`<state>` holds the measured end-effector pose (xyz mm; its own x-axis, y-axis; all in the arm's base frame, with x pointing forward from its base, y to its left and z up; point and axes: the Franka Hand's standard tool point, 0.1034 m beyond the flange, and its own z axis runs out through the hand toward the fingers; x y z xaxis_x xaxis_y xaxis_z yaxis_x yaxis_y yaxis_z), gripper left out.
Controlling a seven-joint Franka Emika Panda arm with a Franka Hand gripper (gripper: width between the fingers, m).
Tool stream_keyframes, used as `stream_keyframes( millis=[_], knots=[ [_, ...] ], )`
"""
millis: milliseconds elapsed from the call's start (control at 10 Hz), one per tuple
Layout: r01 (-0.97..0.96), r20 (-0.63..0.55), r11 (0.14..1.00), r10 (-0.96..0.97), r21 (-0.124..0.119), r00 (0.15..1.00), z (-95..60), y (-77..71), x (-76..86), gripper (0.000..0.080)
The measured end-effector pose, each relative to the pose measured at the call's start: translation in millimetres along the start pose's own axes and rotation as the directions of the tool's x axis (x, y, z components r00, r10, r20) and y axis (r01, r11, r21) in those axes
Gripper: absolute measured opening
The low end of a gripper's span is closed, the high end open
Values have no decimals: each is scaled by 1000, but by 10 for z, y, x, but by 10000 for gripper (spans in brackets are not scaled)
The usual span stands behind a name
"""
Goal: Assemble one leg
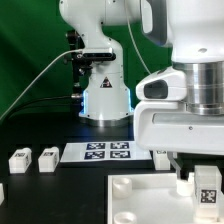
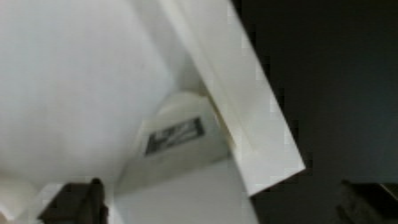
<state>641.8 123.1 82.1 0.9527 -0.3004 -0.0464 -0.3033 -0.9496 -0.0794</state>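
Observation:
A white leg (image 1: 207,186) with a black-and-white tag stands at the near right corner area of the large white panel (image 1: 140,195). My gripper (image 1: 195,178) hangs right over it. In the wrist view the leg (image 2: 178,135) lies between my two dark fingertips (image 2: 71,202), against the panel's raised edge (image 2: 249,110). One fingertip is close to the leg; the other is well apart from it. The jaws stand wide and do not clamp the leg. Two more legs (image 1: 20,159) (image 1: 47,158) lie on the table at the exterior view's left.
The marker board (image 1: 105,151) lies behind the panel. A small white piece (image 1: 160,156) sits at its right end. The robot base (image 1: 103,95) stands at the back with a cable running to the left.

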Motion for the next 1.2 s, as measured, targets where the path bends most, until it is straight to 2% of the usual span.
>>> stream_keyframes(
  millis=[100, 300, 400, 500, 600, 800, 900, 1000, 1100, 1200],
  knots=[
    [140, 0, 990, -140, 1, 990, 21, 46, 20, 649],
    [158, -1, 987, -158, 3, 987, 23, 70, 32, 649],
    [160, -1, 987, -160, 3, 987, 24, 68, 31, 560],
    [160, -1, 987, -160, 3, 987, 23, 69, 32, 375],
    [152, -1, 988, -152, 2, 988, 22, 73, 35, 291],
    [146, -1, 989, -146, 3, 989, 23, 77, 36, 291],
    [-83, -4, 996, 83, 21, 997, 26, 111, 42, 291],
    [-263, -1, 964, 263, 37, 965, 26, 136, 42, 291],
    [-466, 15, 883, 466, 55, 885, 32, 170, 39, 291],
    [-662, 39, 746, 661, 69, 749, 34, 202, 24, 291]
  ],
)
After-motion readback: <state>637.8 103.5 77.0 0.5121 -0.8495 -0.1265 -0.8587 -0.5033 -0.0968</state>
